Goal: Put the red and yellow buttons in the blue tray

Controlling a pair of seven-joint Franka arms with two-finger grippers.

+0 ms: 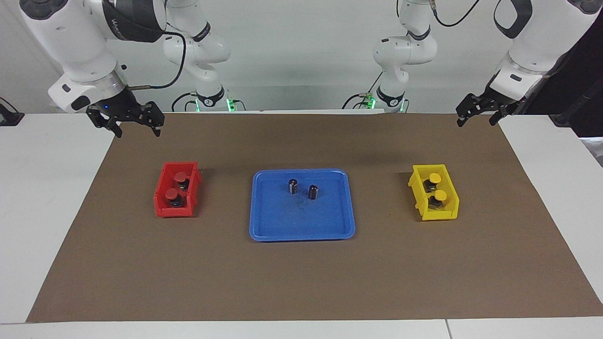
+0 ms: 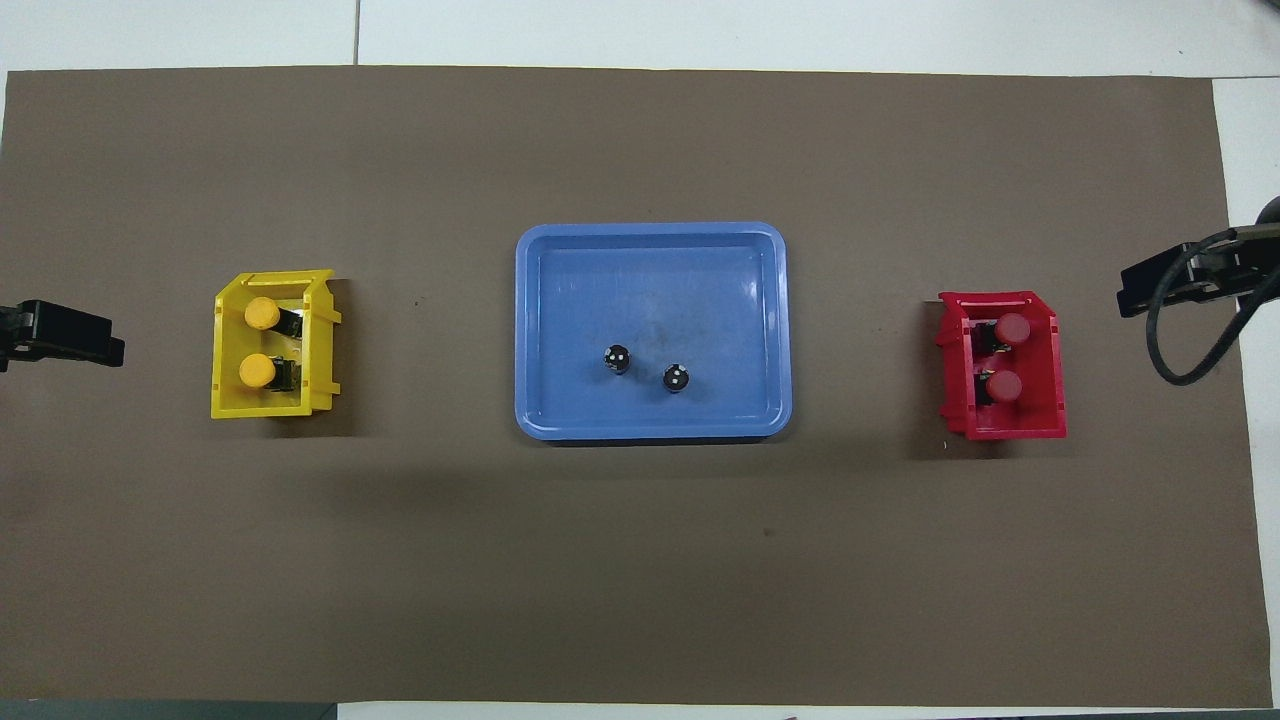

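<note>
Two red buttons (image 1: 180,177) (image 1: 172,193) sit in a small red bin (image 1: 161,197) toward the right arm's end, also visible from overhead (image 2: 1012,328) (image 2: 1004,385). Two yellow buttons (image 1: 435,178) (image 1: 440,194) sit in a small yellow bin (image 1: 415,188) toward the left arm's end, seen from overhead too (image 2: 262,313) (image 2: 257,371). The blue tray (image 1: 301,234) (image 2: 650,233) lies mid-table between the bins. My right gripper (image 1: 135,132) (image 2: 1160,280) hangs open over the mat's edge near the red bin. My left gripper (image 1: 475,120) (image 2: 60,335) hangs open over the mat's edge near the yellow bin. Neither holds anything.
Two dark capless cylinders (image 1: 293,185) (image 1: 313,191) stand upright in the tray, in its half nearer the robots. A brown mat (image 1: 301,282) covers the white table. Bare mat lies between the tray and each bin.
</note>
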